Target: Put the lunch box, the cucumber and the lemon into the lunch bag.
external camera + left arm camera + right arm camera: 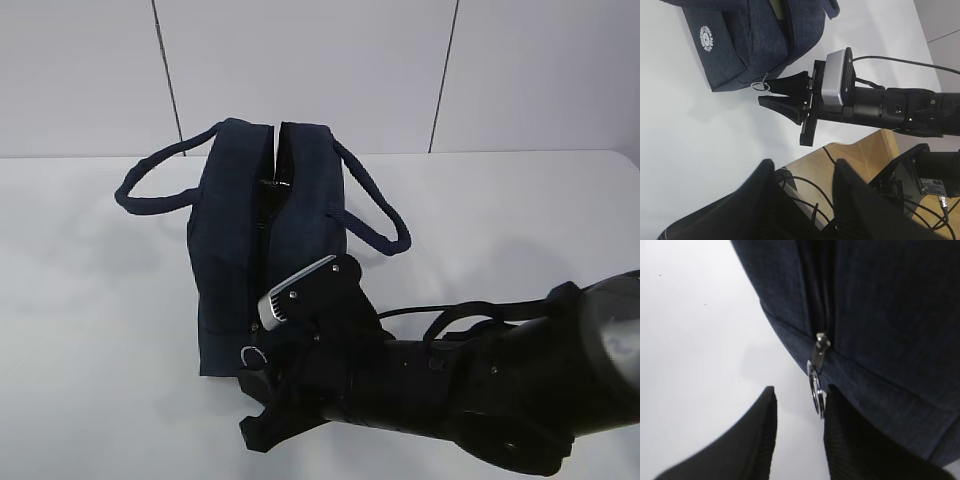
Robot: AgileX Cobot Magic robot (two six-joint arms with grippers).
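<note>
The lunch bag [268, 240] stands on the white desk [90, 330], nearer its far edge, both loop handles flopped outward, its top zip parted at the far end with pale lining showing; the right gripper [262, 400] sits low at the bag's near end, jaws partly apart, and the ring pull [816, 390] hangs between them, one finger [850, 440] just beside it, no clamp on it that I can confirm; the left gripper [805, 175] hangs back by the desk's near edge, jaws partly open, holding nothing; the bag's white round logo [706, 38] faces the left wrist camera.
</note>
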